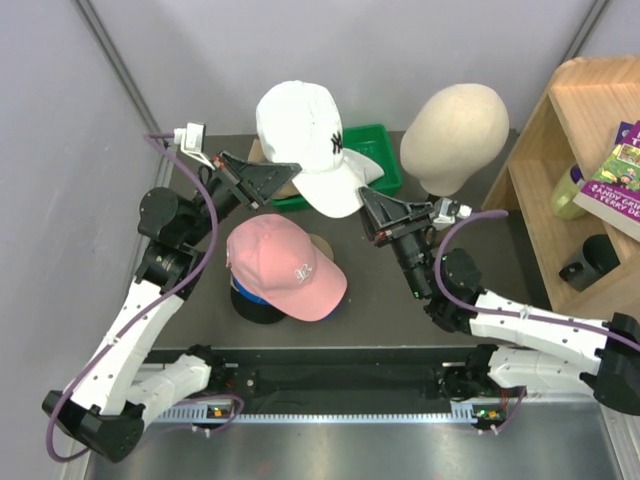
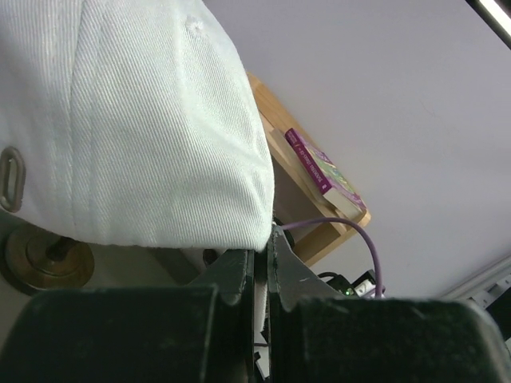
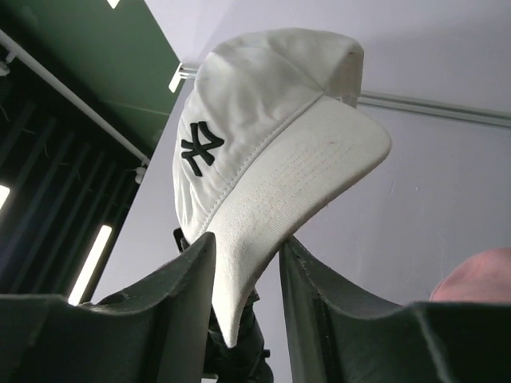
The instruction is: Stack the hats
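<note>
A white hat (image 1: 305, 140) with a dark logo hangs in the air over the back of the table. My left gripper (image 1: 290, 172) is shut on its rear lower edge; in the left wrist view the white fabric (image 2: 144, 120) is pinched between the closed jaws (image 2: 262, 255). My right gripper (image 1: 368, 200) is closing on the brim tip; in the right wrist view the brim (image 3: 279, 191) sits between both fingers (image 3: 246, 255) with a gap left. A pink hat (image 1: 285, 265) tops a pile at centre, with blue and black hats (image 1: 255, 300) showing beneath and a tan brim (image 1: 322, 244) behind.
A cream mannequin head (image 1: 455, 125) stands at back right. A green bin (image 1: 380, 150) lies behind the white hat. A wooden shelf (image 1: 560, 150) with a book (image 1: 612, 175) is at the right. A round wooden knob stand (image 2: 48, 259) sits under the mannequin head.
</note>
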Motion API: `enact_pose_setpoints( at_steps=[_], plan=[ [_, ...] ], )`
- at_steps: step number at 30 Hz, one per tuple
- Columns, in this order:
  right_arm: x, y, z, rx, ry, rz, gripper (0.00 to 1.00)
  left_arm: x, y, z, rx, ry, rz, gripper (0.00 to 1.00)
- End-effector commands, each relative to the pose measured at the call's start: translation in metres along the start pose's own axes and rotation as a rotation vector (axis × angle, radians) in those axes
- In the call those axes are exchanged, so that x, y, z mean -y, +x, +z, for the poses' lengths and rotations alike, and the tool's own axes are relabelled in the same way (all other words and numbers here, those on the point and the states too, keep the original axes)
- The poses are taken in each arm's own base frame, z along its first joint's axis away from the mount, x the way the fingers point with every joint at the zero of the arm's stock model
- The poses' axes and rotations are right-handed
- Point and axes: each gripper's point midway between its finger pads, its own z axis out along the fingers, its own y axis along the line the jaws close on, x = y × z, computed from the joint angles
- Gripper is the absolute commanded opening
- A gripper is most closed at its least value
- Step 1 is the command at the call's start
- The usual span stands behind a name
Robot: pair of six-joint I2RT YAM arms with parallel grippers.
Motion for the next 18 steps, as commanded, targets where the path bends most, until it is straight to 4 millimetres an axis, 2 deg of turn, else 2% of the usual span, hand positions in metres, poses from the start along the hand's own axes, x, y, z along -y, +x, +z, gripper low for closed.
enact_pose_setpoints(
  at_steps=[1,4,5,6,7,8,9,10,11,12,13,14,15,16,17,18],
  plan=[
    [-0.033,-0.008,0.006,0.023,-0.115,0.049,0.35,0.021,0.018,-0.013,-0.082,0.109,0.018,0.00],
    [-0.040,-0.004,0.008,0.005,-0.135,0.031,0.18,0.017,0.023,-0.015,-0.104,0.092,0.032,0.00],
    [-0.041,-0.004,0.008,0.006,-0.137,0.025,0.06,0.013,0.028,-0.016,-0.127,0.079,0.035,0.00],
    [-0.040,-0.004,0.008,0.008,-0.136,0.020,0.00,0.009,0.030,-0.016,-0.138,0.066,0.037,0.00],
    [-0.040,-0.005,0.007,0.008,-0.138,0.018,0.00,0.009,0.030,-0.017,-0.139,0.053,0.049,0.00],
    [-0.046,-0.009,0.005,0.018,-0.154,0.018,0.00,0.001,0.028,-0.016,-0.130,0.007,0.058,0.00],
    [-0.042,-0.011,0.002,0.026,-0.150,0.012,0.00,-0.013,0.031,-0.019,-0.148,-0.062,0.088,0.27],
    [-0.044,-0.018,0.000,0.051,-0.153,0.013,0.00,-0.013,0.026,-0.021,-0.142,-0.099,0.113,0.49],
    [-0.049,-0.026,-0.005,0.074,-0.162,0.003,0.00,-0.018,0.022,-0.023,-0.136,-0.147,0.140,0.63],
    [-0.044,-0.032,-0.009,0.092,-0.145,-0.010,0.00,-0.037,0.013,-0.031,-0.110,-0.289,0.185,0.73],
    [-0.044,-0.041,-0.012,0.124,-0.133,-0.016,0.00,-0.047,0.006,-0.037,-0.093,-0.369,0.207,0.86],
    [-0.048,-0.049,-0.018,0.143,-0.126,-0.034,0.00,-0.059,-0.003,-0.045,-0.065,-0.460,0.250,0.89],
    [-0.046,-0.055,-0.020,0.164,-0.107,-0.050,0.00,-0.069,-0.025,-0.059,0.021,-0.592,0.286,0.92],
    [-0.046,-0.059,-0.022,0.173,-0.094,-0.065,0.00,-0.085,-0.027,-0.077,0.029,-0.718,0.295,0.95],
    [-0.051,-0.064,-0.027,0.183,-0.094,-0.079,0.00,-0.091,-0.033,-0.089,0.051,-0.788,0.317,0.97],
    [-0.045,-0.064,-0.026,0.178,-0.053,-0.110,0.00,-0.093,-0.041,-0.099,0.083,-0.838,0.338,0.99]
  ],
)
